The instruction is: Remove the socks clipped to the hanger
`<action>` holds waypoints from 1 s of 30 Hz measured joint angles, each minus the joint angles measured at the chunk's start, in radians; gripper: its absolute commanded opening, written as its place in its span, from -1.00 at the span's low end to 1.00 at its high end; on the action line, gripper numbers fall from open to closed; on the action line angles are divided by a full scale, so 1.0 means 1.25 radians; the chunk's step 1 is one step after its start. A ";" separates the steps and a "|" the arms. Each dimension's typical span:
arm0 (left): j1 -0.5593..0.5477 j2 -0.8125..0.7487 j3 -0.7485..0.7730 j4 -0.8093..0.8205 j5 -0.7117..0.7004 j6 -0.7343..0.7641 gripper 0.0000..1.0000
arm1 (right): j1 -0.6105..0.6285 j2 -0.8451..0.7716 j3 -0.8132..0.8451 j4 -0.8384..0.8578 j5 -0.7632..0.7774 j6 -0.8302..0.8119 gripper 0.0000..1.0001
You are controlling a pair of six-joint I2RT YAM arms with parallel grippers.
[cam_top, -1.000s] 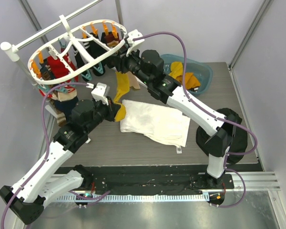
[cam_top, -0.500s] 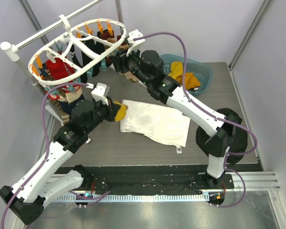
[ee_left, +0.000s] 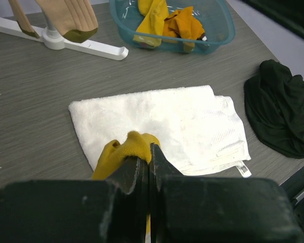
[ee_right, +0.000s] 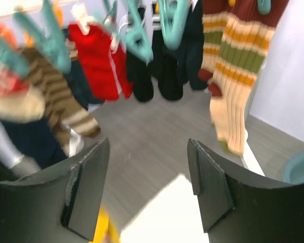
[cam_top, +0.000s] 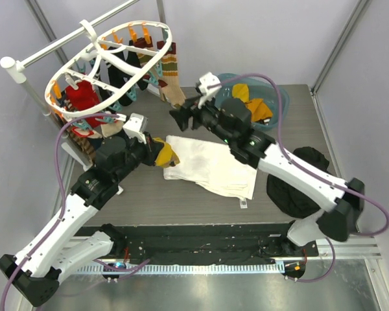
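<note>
The white oval hanger point(cam_top: 102, 57) hangs at the back left with several socks clipped to it: a red sock point(cam_top: 81, 97), black socks point(cam_top: 126, 65) and a striped sock point(cam_top: 172, 71). They also show in the right wrist view: the red sock point(ee_right: 99, 61), a brown-and-cream sock point(ee_right: 61, 96) and a tall striped sock point(ee_right: 233, 76) under teal clips point(ee_right: 137, 35). My left gripper point(cam_top: 157, 152) is shut on a mustard yellow sock point(ee_left: 119, 152) above the white cloth's edge. My right gripper point(ee_right: 148, 144) is open and empty, just right of the hanger.
A large white cloth point(cam_top: 211, 165) lies mid-table. A teal basin point(cam_top: 277, 97) with yellow socks stands at the back right. A black garment heap point(cam_top: 298, 188) lies at the right. The white pole stand point(cam_top: 26, 61) carries the hanger; its base point(ee_left: 86, 45) lies on the table.
The yellow sock came off the hanger and is now bunched in my left gripper. My right gripper drew back from the hanger to the right. The hanger swung back up.
</note>
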 measured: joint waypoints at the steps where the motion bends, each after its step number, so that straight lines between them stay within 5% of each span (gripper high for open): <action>1: 0.000 -0.002 0.000 0.000 0.002 0.000 -1.00 | 0.000 -0.040 -0.054 0.015 -0.014 -0.009 0.43; 12: 0.000 -0.054 -0.033 0.043 0.187 0.000 -1.00 | 0.000 -0.239 -0.453 0.171 -0.251 -0.118 0.55; 22: 0.000 -0.061 -0.046 0.086 0.319 -0.001 -0.99 | 0.000 -0.166 -0.500 0.266 -0.339 -0.142 0.46; 23: 0.000 -0.061 -0.046 0.088 0.323 -0.001 -0.99 | 0.000 -0.151 -0.498 0.271 -0.352 -0.141 0.39; 27: 0.000 -0.061 -0.046 0.089 0.332 -0.001 -0.84 | 0.000 -0.112 -0.490 0.277 -0.382 -0.128 -0.76; 28: 0.000 -0.061 -0.046 0.089 0.331 -0.001 -0.71 | 0.000 -0.109 -0.487 0.278 -0.380 -0.126 -0.96; 30: 0.000 -0.063 -0.047 0.089 0.323 0.000 -0.20 | 0.000 -0.107 -0.479 0.277 -0.364 -0.117 -0.98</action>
